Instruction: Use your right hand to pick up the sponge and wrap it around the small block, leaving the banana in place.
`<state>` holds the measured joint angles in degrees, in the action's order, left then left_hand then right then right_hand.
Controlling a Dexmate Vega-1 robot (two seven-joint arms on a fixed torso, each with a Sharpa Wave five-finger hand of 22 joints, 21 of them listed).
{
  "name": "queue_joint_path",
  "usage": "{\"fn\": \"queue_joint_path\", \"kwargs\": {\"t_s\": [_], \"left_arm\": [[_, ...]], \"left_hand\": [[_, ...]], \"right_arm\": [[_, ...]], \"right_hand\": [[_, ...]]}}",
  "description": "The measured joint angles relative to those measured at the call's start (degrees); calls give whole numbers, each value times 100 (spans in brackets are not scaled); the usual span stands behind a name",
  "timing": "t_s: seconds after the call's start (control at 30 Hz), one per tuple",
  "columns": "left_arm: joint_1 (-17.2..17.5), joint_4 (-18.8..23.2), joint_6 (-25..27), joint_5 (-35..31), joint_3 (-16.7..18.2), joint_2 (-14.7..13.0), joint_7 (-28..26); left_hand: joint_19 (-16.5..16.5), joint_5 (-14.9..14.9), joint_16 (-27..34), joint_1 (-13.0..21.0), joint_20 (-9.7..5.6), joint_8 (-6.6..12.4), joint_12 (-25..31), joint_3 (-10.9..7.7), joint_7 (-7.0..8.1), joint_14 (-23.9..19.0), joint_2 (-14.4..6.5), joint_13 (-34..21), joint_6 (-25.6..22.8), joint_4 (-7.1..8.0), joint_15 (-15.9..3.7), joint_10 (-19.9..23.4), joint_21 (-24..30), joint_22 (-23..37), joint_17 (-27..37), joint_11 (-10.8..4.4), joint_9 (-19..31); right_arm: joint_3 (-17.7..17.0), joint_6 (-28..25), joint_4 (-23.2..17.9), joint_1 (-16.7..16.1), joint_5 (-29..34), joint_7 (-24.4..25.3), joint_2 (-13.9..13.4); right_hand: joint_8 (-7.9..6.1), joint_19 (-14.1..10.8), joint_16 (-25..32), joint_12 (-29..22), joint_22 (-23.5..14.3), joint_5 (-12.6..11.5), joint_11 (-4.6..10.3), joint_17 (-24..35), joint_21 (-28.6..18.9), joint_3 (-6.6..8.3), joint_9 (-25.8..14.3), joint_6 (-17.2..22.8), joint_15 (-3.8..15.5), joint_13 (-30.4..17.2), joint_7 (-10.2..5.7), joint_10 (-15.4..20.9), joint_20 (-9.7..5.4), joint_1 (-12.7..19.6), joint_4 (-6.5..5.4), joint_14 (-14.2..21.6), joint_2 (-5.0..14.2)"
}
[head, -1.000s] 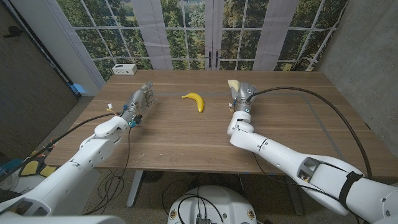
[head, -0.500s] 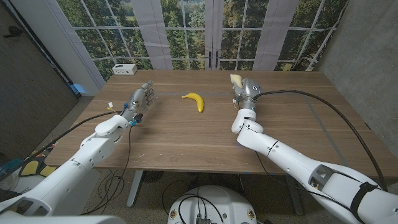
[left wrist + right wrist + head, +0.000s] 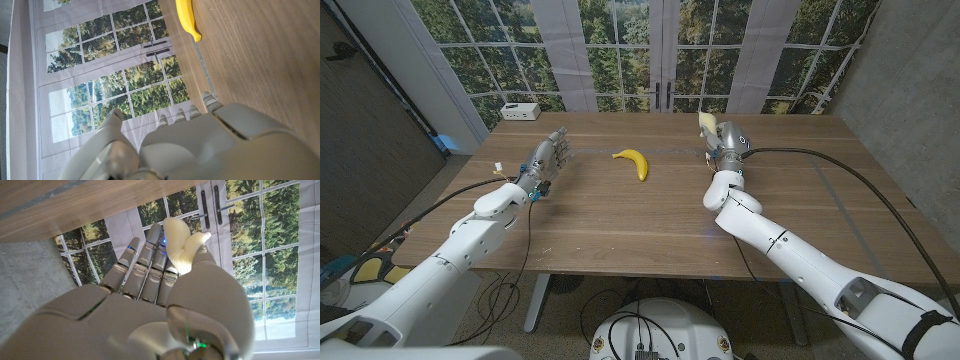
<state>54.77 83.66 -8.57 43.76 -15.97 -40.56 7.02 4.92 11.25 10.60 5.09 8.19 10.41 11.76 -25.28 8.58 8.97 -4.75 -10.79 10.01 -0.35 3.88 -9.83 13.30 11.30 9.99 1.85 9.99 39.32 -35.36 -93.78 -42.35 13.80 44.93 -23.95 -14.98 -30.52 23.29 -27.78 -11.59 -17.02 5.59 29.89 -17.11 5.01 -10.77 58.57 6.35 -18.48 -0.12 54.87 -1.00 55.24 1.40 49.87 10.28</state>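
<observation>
Right hand (image 3: 723,143) pinches a soft, pale, folded sponge (image 3: 705,122).

Both arms are glossy white rounded shells with black cables trailing off them. Each robot hand, left (image 3: 548,160) and right (image 3: 727,143), is grey metallic with segmented fingers (image 3: 145,262); tiny blue lights glow near the right one's fingertips.

Soft, even daylight; sharp pictures.
Light falls onto the table (image 3: 620,215); shadows stay faint, wrist views bend at the edges.
</observation>
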Motion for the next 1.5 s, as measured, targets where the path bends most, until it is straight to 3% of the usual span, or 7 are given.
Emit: {"fn": "queue_joint_path", "kwargs": {"t_s": [0.67,1.5], "left_arm": [[122,330,69,-51,48,-98,-196],[457,718,108,-23,216,-286,-373]], "left_hand": [[0,0,0,0,0,0,0,0,0,0,0,0,0,0,0,0,0,0,0,0,0],[0,0,0,0,0,0,0,0,0,0,0,0,0,0,0,0,0,0,0,0,0]], "right_arm": [[-956,981,-606,-620,-1000,-505,-459],[-1800,2164,-895,-1240,-2319,-1215,-913]], "right_hand": [[128,-289,-63,-40,0,115,-84,54,-158,111,-44,32,9,-56,32,-20,-65,84,-63,9,-26],[194,-348,-107,-40,-29,201,-145,108,-263,199,-38,62,9,-108,62,-81,-44,165,-117,8,-2]]}}
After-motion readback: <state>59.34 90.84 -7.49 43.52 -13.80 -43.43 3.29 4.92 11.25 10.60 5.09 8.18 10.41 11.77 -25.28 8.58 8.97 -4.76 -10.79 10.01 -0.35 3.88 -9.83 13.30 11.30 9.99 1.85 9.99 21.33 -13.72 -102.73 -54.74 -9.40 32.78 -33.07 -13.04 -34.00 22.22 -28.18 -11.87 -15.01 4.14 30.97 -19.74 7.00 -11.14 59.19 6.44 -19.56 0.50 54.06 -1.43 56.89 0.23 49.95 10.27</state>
